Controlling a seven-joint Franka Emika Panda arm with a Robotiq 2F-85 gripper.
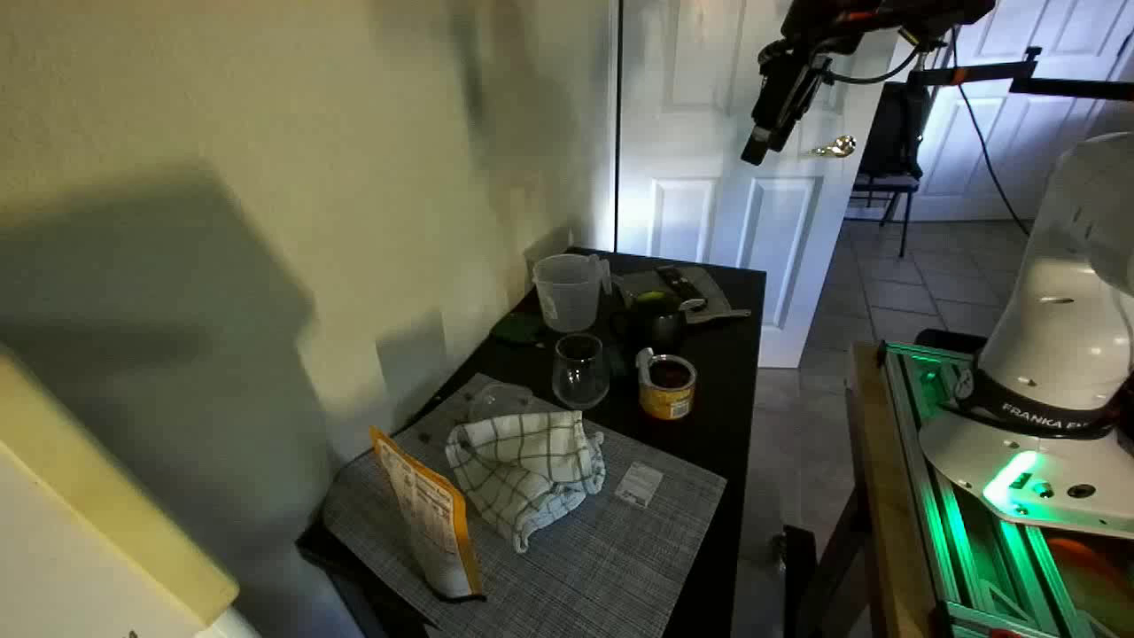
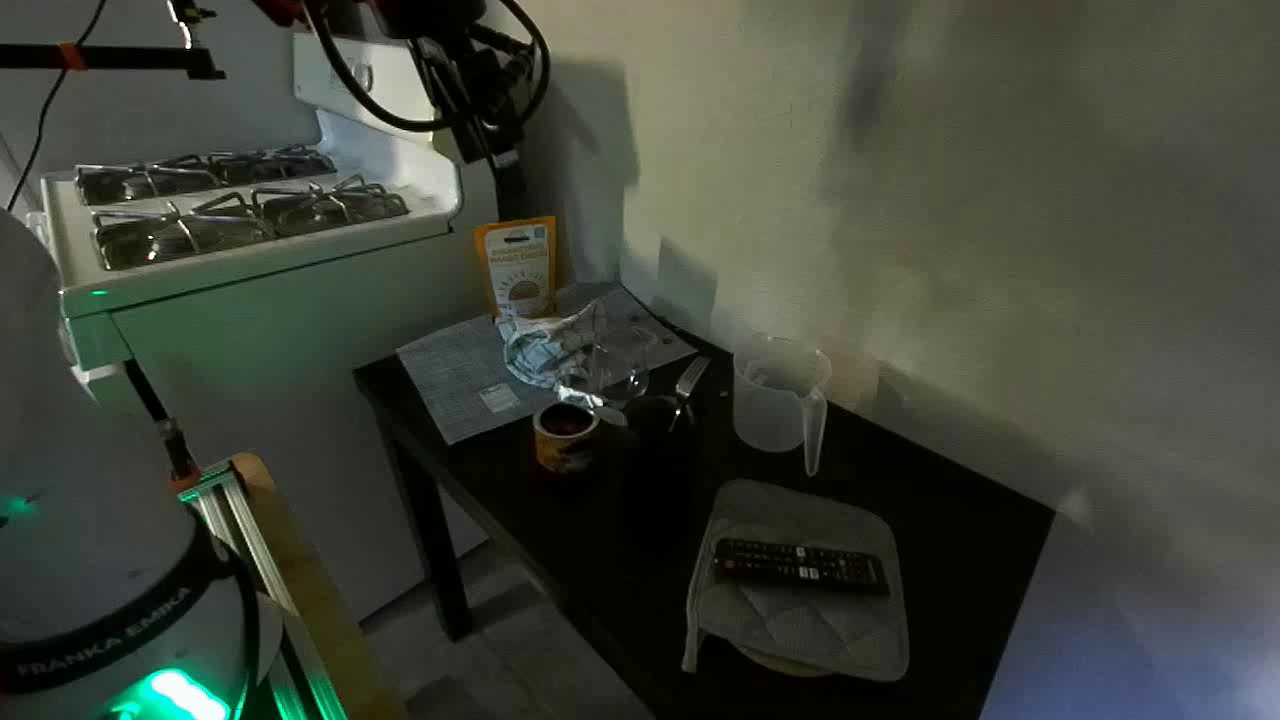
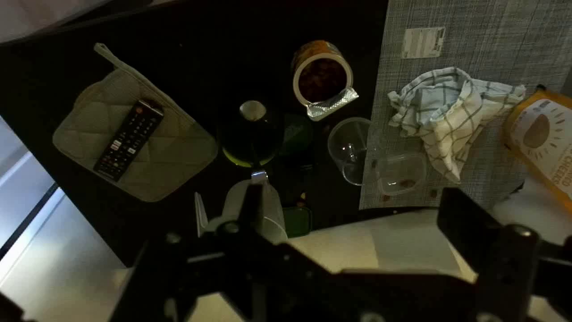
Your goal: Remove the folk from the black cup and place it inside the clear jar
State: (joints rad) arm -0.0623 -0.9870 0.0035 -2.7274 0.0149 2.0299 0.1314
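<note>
The black cup stands on the dark table, and it also shows dimly in an exterior view. From the wrist view the cup has a yellow-green inner rim. The fork sticks up from the cup, leaning toward the wall side; its silvery end shows in the wrist view. A spoon leans out the opposite way. The clear jar, with a handle, stands beside the cup near the wall, also in an exterior view. My gripper is open and empty, high above the table.
A yellow can with peeled foil lid and a clear glass stand close to the cup. A remote lies on a pot holder. A checked cloth and an orange-edged pouch are on the grey mat.
</note>
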